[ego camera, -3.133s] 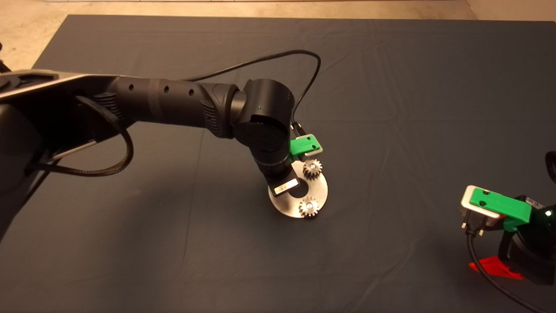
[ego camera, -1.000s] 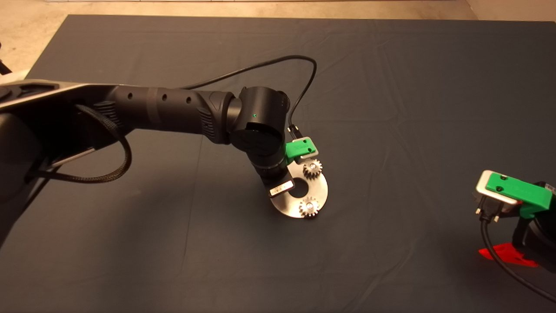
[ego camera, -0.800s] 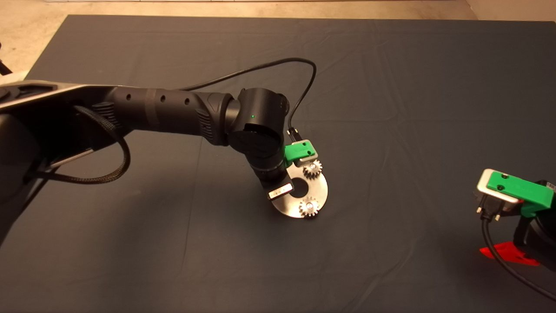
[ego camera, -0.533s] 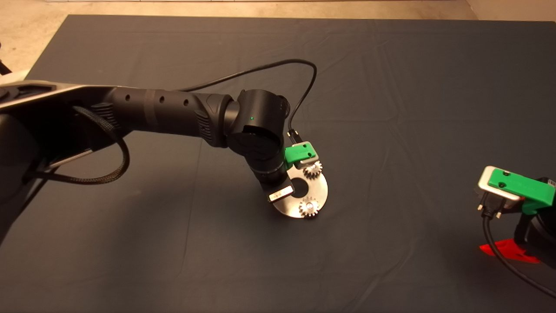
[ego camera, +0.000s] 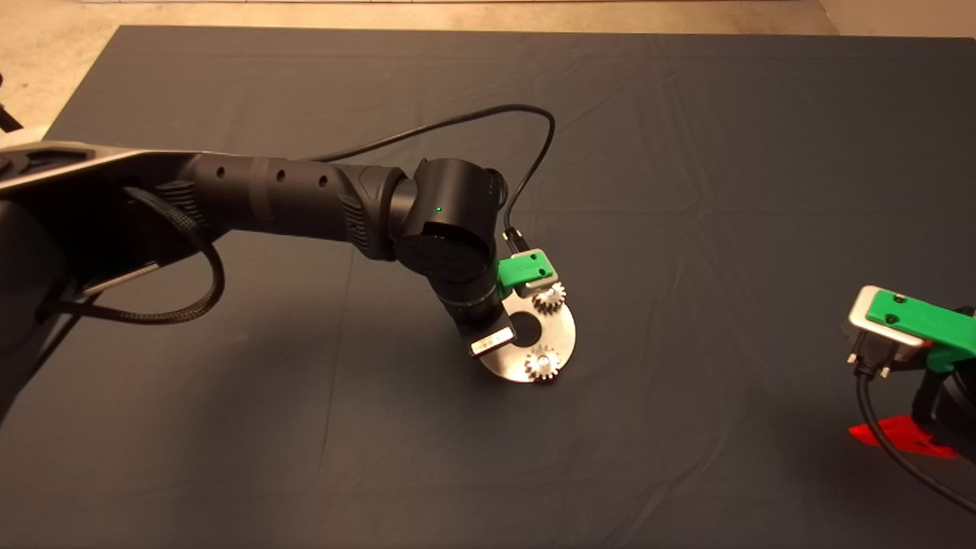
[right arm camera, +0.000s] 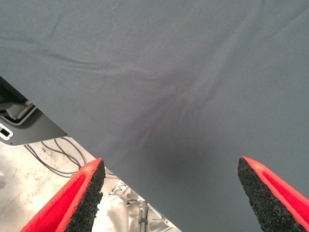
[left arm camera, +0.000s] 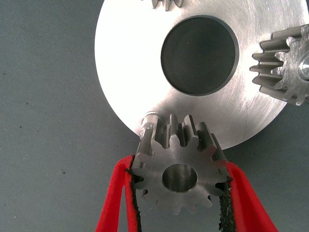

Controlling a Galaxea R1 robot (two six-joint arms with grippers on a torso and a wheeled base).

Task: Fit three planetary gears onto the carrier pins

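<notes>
The last gear is close to its pin, but not on it yet.

The left gripper (left arm camera: pixel 179 193) squeezes the third gear (left arm camera: pixel 177 171) between its red fingers (left arm camera: pixel 115 198), at the edge of the silver disc (left arm camera: pixel 135 72). The free pin (left arm camera: pixel 148 121) pokes up just beside the gear, not under its hole. If the gear goes down now, I think its teeth or flat face would bump the pin top, so the gear could tip, get stuck, or push the disc along the mat (ego camera: pixel 686 191). Letting go too soon could drop it on the mat. The other two gears (ego camera: pixel 548 296) (ego camera: pixel 542 362) already sit on the disc, and a bump may knock their teeth. The right gripper (right arm camera: pixel 169 193) waits wide open and empty near the mat's right edge.
</notes>
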